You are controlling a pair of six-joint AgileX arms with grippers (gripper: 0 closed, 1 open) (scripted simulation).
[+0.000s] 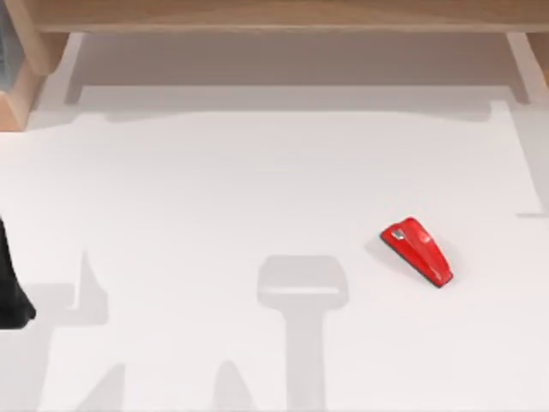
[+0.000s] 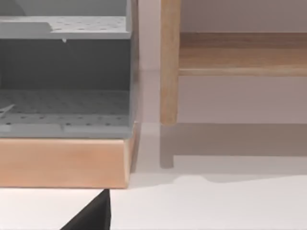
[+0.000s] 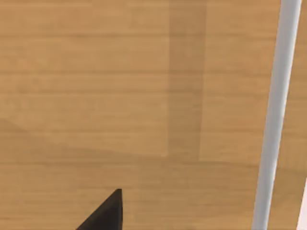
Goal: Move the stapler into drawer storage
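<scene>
- Two end effectors belong to this rig; whether either one's fingers are apart or together cannot be told.
- Left arm (image 1: 10,287): a dark shape at the top view's left edge, low over the white bench (image 1: 214,189).
- Left wrist view: a black sliver of the left end effector (image 2: 93,214), and ahead of it a wooden-framed drawer unit (image 2: 64,160) with grey perforated shelves (image 2: 64,112).
- Right wrist view: a black sliver of the right end effector (image 3: 105,213) close before a wooden panel (image 3: 96,86), with a pale grey bar (image 3: 273,120) beside it.
- Stapler (image 1: 417,250): red, lying flat on the bench's right half, well apart from the left arm, silver tip towards the wooden frame (image 1: 274,15) at the far edge.
</scene>
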